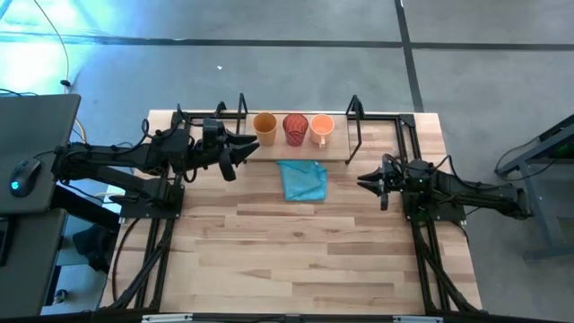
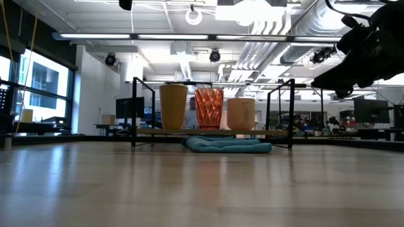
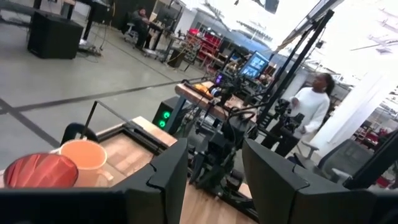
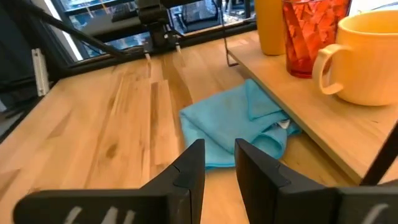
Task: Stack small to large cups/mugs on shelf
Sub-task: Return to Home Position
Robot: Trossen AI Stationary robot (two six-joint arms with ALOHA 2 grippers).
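Note:
Three cups stand upright in a row on the shelf [image 1: 369, 136] at the table's far side: a mustard-tan tumbler [image 1: 265, 127], a dark red ribbed cup [image 1: 295, 128] and an orange mug [image 1: 322, 128]. None is stacked in another. The mug's handle [image 4: 326, 68] points toward the near edge. My left gripper [image 1: 244, 151] hovers open just left of the tumbler, above the shelf's left end. In its wrist view the red cup [image 3: 37, 171] and the mug [image 3: 84, 158] show. My right gripper [image 1: 363, 182] is open by a narrow gap, off the shelf's right front, facing left.
A crumpled blue cloth [image 1: 302, 179] lies on the table against the shelf's front edge, partly under it [image 4: 236, 124]. Black upright posts [image 1: 354, 108] stand at the shelf's ends. The near half of the wooden table [image 1: 296, 260] is bare. A person [image 3: 308, 109] stands beyond the table.

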